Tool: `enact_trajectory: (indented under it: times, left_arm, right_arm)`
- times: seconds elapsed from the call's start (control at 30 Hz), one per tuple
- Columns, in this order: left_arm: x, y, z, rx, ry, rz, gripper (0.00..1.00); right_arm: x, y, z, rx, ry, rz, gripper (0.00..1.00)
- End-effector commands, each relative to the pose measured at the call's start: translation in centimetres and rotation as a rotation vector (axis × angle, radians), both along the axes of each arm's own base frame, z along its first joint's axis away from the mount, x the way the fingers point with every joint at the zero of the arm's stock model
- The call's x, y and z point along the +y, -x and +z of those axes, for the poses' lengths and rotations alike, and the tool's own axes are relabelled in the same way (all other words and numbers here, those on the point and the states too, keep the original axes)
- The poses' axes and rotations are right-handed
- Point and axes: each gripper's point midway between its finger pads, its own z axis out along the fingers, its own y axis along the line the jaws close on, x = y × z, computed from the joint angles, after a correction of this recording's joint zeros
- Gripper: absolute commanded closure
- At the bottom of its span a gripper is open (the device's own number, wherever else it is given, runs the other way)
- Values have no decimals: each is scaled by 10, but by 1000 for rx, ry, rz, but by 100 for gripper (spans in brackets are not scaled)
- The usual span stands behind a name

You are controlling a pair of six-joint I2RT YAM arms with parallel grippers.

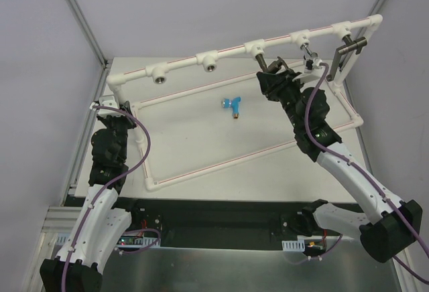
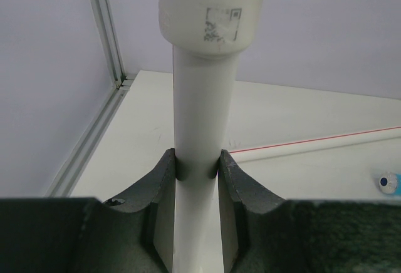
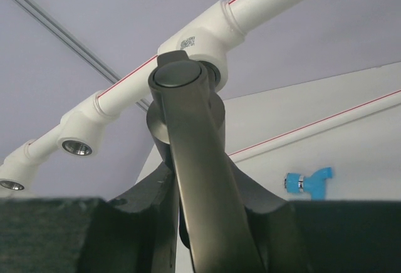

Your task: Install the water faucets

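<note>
A dark grey metal faucet (image 3: 194,160) stands at a tee socket (image 3: 203,41) of the white pipe frame's top rail (image 1: 228,52), and my right gripper (image 3: 200,176) is shut on its body. From above, the right gripper (image 1: 271,71) sits just under the middle socket. A faucet with a bright blue handle (image 1: 232,105) lies loose on the table inside the frame, and it also shows in the right wrist view (image 3: 308,181). My left gripper (image 2: 197,160) is shut on the frame's upright corner post (image 2: 197,110) at the far left (image 1: 115,104).
Two more taps hang from the rail's right end, one dark grey (image 1: 352,45) and one beside it (image 1: 310,56). Two open threaded sockets (image 1: 159,72) (image 1: 209,60) face forward on the left. The frame's lower pipes (image 1: 221,161) lie across the table.
</note>
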Motion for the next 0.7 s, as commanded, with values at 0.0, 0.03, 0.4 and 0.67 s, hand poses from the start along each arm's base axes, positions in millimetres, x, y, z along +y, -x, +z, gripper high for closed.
enact_trajectory:
  times: [0.0, 0.03, 0.4, 0.67]
  left_arm:
    - [-30, 5, 26, -78, 48, -143, 100]
    - [-30, 4, 26, -76, 48, -143, 100]
    - [-31, 4, 25, -73, 45, -144, 100]
    - [-31, 4, 25, -73, 45, -145, 100]
  right_arm:
    - [-25, -17, -66, 207, -12, -118, 98]
    - [-25, -18, -68, 211, -30, -117, 98]
    - [-20, -21, -61, 247, -214, -63, 98]
    - [-16, -22, -60, 317, -412, -57, 98]
